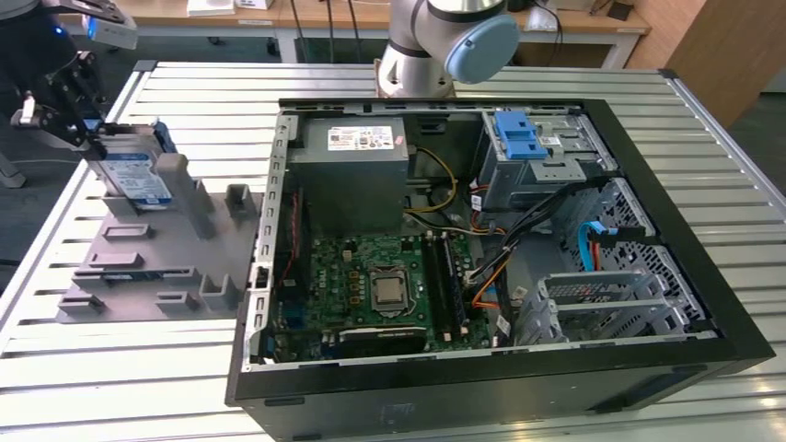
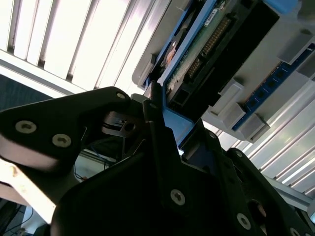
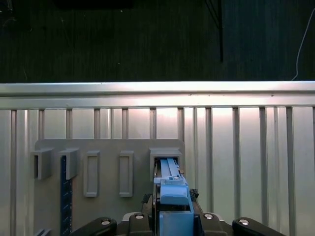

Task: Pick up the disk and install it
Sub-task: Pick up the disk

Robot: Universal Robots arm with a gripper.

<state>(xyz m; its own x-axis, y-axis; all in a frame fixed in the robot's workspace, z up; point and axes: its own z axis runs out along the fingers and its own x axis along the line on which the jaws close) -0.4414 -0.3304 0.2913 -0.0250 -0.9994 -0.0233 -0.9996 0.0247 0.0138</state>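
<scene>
The disk stands on edge in a slot at the far end of a grey holder block, at the exterior view's left, its blue-and-white label facing outward. My black gripper is at the disk's upper far end. In the first wrist view the disk's blue rail sits tight between the two fingers, over a slot of the holder. The second wrist view shows the disk's green circuit side, with a thin black finger pressed against its edge. The gripper looks shut on the disk.
An open computer case lies in the middle of the slatted metal table. Inside are a grey power supply, a motherboard, cables and a drive cage with a blue latch. The arm's base stands behind the case.
</scene>
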